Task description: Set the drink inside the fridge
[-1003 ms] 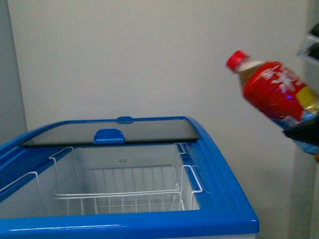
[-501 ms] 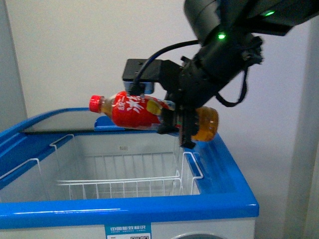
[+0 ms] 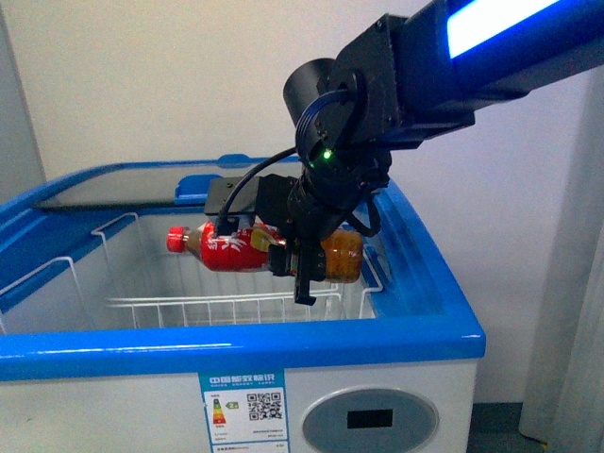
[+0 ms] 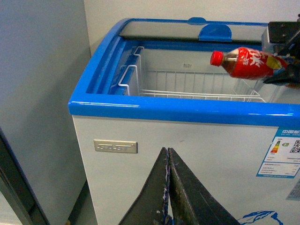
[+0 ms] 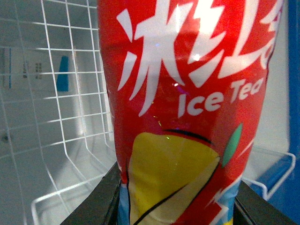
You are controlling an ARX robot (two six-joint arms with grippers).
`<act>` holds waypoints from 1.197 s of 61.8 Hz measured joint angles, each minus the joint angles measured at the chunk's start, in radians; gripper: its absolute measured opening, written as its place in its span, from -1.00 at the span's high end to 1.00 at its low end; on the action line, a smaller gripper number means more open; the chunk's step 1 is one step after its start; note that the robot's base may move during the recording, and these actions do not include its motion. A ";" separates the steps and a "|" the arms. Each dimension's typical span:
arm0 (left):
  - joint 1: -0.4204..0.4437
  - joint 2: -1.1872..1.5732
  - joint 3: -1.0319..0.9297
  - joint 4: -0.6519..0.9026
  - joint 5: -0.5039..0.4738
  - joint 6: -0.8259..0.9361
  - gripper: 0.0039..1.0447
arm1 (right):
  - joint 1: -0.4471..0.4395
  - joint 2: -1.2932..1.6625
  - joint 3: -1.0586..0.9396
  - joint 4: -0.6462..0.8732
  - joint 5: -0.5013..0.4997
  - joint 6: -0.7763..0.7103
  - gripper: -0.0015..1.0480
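Front view: right jaws clamped around the ice tea bottle [image 3: 231, 250], which is held roughly level over the open chest freezer [image 3: 236, 344], red cap toward the freezer's left wall. The bottle appears clear of the freezer's wire basket [image 3: 189, 302]; contact is hard to judge. Left wrist view: left jaws pressed together, empty, outside the freezer's front wall.

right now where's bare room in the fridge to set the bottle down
The wire basket inside the fridge looks bare under the drink, from its left end to the right claw. Crowded only around that claw.
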 joint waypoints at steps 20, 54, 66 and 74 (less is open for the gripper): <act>0.000 0.000 0.000 0.000 0.000 0.000 0.96 | 0.021 0.263 0.193 0.111 0.085 -0.033 0.25; 0.000 0.000 0.000 0.000 0.000 0.001 0.07 | 0.050 0.333 0.159 0.203 0.059 -0.010 -0.60; 0.000 0.000 0.000 0.000 0.000 0.002 -0.77 | 0.042 0.041 -0.094 0.353 -0.006 0.070 -0.86; 0.000 0.000 0.000 0.000 0.000 0.003 -0.85 | 0.016 -0.178 -0.269 0.391 -0.051 0.170 -0.86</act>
